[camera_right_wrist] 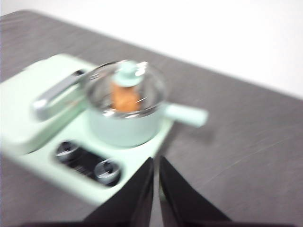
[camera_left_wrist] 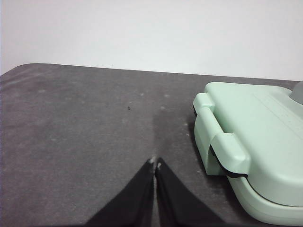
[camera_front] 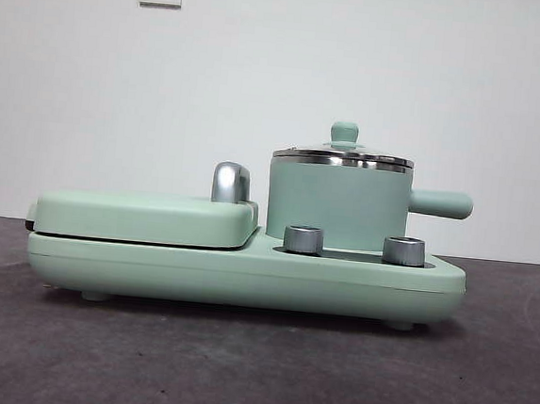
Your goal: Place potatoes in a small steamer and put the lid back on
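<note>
Black jaws of left gripper (camera_left_wrist: 155, 163) together, over bare grey tabletop (camera_left_wrist: 85, 123) beside grill plate (camera_left_wrist: 255, 142). Right gripper (camera_right_wrist: 155, 161) jaws together, near dials (camera_right_wrist: 87, 161). Potato (camera_right_wrist: 125, 97) inside small steamer (camera_front: 338, 206), lid (camera_front: 343, 155) on. No legible writing.

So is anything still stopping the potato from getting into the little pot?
No. The potato already sits inside the small steamer, seen through the glass lid resting on its rim. Both the left gripper and right gripper are shut, holding nothing.
</note>
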`<state>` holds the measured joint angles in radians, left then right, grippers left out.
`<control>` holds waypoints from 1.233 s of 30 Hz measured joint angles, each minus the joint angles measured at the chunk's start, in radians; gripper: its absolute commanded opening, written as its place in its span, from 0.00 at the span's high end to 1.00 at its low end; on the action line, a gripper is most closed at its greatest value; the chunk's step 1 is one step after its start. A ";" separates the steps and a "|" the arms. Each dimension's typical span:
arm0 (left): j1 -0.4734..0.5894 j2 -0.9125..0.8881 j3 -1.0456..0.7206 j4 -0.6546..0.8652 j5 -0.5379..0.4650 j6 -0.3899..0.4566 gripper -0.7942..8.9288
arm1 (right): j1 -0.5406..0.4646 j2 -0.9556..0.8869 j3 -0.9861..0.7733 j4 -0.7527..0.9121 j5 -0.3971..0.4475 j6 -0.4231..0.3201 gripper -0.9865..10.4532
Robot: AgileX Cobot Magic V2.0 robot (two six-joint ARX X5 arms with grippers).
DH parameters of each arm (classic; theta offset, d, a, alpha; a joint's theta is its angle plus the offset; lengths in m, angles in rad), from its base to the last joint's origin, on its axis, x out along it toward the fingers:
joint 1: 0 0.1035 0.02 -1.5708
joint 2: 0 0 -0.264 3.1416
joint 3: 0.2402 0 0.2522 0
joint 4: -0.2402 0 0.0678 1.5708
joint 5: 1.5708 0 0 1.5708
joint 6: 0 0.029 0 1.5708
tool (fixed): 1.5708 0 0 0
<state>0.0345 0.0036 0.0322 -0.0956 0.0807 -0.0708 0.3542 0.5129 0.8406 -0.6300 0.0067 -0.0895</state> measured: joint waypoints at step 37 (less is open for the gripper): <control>0.000 0.000 0.000 0.002 0.000 0.000 0.91 | -0.364 -0.509 -0.823 0.462 -0.033 0.008 0.90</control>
<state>0.0345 0.0036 0.0322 -0.0933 0.0807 -0.0708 -0.0101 0.0044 0.0177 -0.1684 -0.0265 -0.0811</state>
